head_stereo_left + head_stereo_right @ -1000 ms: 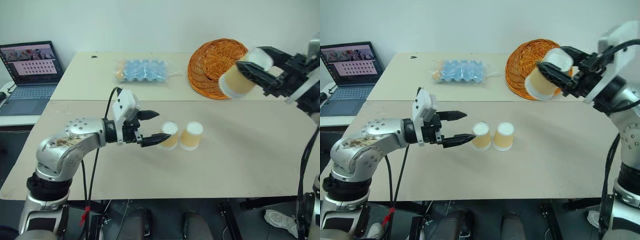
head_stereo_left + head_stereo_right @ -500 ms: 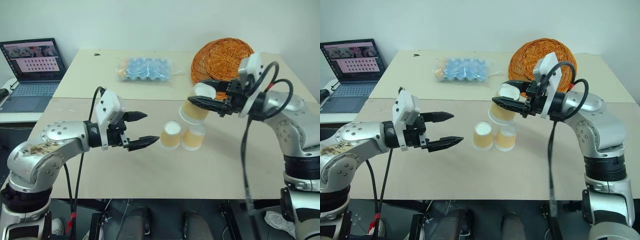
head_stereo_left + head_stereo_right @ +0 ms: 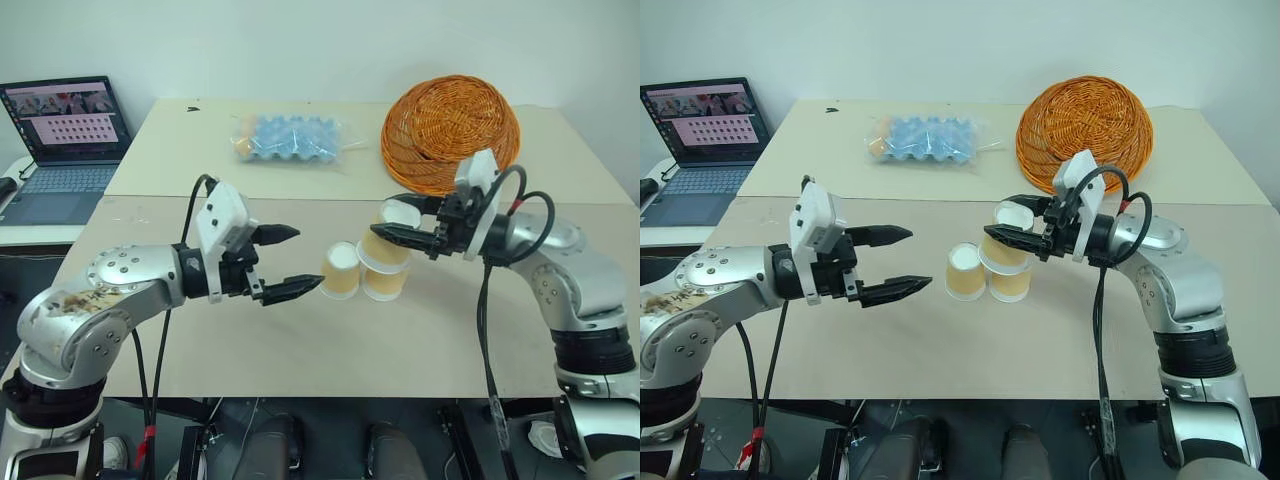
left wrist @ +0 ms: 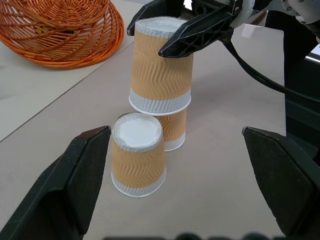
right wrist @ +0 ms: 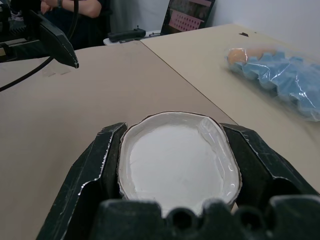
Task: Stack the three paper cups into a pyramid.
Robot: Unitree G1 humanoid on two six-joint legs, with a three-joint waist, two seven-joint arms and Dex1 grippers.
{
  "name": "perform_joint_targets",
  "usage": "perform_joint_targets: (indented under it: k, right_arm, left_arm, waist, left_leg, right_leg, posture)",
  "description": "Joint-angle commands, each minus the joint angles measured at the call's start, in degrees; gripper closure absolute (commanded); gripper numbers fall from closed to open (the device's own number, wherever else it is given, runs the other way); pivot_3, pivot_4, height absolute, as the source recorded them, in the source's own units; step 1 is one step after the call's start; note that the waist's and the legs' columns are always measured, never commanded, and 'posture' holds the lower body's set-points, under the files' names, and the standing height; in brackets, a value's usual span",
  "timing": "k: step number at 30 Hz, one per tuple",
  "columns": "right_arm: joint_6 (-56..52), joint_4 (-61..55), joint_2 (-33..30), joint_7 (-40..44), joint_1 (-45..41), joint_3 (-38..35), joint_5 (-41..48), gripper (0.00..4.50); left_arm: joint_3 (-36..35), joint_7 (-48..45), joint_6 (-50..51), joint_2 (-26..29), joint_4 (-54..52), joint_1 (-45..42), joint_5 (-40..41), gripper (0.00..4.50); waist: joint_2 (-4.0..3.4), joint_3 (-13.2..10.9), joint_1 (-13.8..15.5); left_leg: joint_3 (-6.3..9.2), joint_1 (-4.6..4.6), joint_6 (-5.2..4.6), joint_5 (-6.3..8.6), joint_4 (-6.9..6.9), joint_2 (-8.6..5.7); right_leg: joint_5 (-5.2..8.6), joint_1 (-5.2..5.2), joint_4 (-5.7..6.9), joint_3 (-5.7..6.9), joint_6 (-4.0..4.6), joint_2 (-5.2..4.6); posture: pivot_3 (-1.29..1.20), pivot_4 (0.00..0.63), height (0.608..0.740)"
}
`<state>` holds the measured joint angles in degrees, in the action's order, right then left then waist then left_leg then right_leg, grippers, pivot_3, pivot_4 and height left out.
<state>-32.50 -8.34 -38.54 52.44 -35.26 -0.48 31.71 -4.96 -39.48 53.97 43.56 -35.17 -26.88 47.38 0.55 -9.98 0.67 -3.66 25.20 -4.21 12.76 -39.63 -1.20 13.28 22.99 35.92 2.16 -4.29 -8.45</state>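
Right gripper: centre-right of the head view, clamped on the upturned third cup near its white base, squeezing the base to an oval in its wrist view.
Third cup: upside down, tilted, sitting over the right-hand base cup; whether it rests on it or hangs just above, cannot tell.
Base cups: two cups upside down on the desk, mid-frame, side by side; left-hand base cup stands just beside the right-hand one.
Pyramid: top cup sits over one cup, not across both.
Left gripper: centre-left, fingers spread wide, holding nothing, tips just short of the left-hand base cup, pointing at it.
Wicker basket: upper right on the far desk, lying flat.
Blue egg tray in plastic: upper centre.
Laptop: upper left, screen lit.
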Motion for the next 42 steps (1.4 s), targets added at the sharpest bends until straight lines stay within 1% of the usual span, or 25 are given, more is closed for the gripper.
perform_joint_targets:
  k: [1,18,25,30,42]
  right_arm:
    - [0.9,-0.5,-0.1,0.0,0.3,-1.2,-0.6,1.91]
    - [-0.1,0.6,1.4,-1.3,-3.2,0.3,-3.3,1.91]
    - [-3.1,-3.9,0.7,-1.3,-3.3,1.9,-3.3,1.91]
    - [-5.5,-7.0,-0.3,-1.1,-3.4,1.3,-2.3,1.91]
    - [-6.3,-7.5,0.2,-2.1,-5.0,0.8,-3.0,1.91]
  left_arm:
    - [-0.1,-0.2,-1.2,0.2,-0.2,-1.4,0.0,0.0]
    - [0.0,0.6,-1.0,-0.1,0.0,-1.3,0.2,0.0]
    - [0.4,1.1,-0.9,-0.2,0.3,-1.4,0.1,0.0]
    - [0.3,1.1,-0.7,-0.1,0.2,-1.7,0.5,0.0]
    - [0.6,1.0,-0.5,-0.3,0.6,-2.0,0.7,0.0]
  waist:
    - [0.0,0.0,0.0]
    - [0.01,0.0,0.0]
    - [0.01,0.0,-0.1]
    - [0.01,0.0,0.0]
    - [0.01,0.0,-0.1]
  left_leg:
    - [0.0,0.0,0.0,0.0,0.0,0.0]
    - [0.0,0.0,0.02,-0.01,-0.01,0.0]
    - [0.0,0.0,0.04,-0.02,-0.02,0.01]
    - [0.0,0.0,0.04,-0.02,-0.01,0.0]
    - [0.0,0.01,0.03,-0.02,-0.01,-0.01]
  right_leg:
    - [0.0,0.0,0.0,0.0,0.0,0.0]
    - [0.0,0.03,0.05,0.0,0.0,0.0]
    - [0.0,0.03,0.07,0.0,0.0,0.01]
    - [0.0,0.05,0.06,0.0,0.0,0.01]
    - [0.0,0.05,0.06,-0.01,0.0,0.01]
  posture:
    - [0.0,0.15,0.726]
    - [0.0,0.15,0.726]
    - [0.0,0.15,0.726]
    - [0.0,0.15,0.726]
    - [0.0,0.15,0.726]
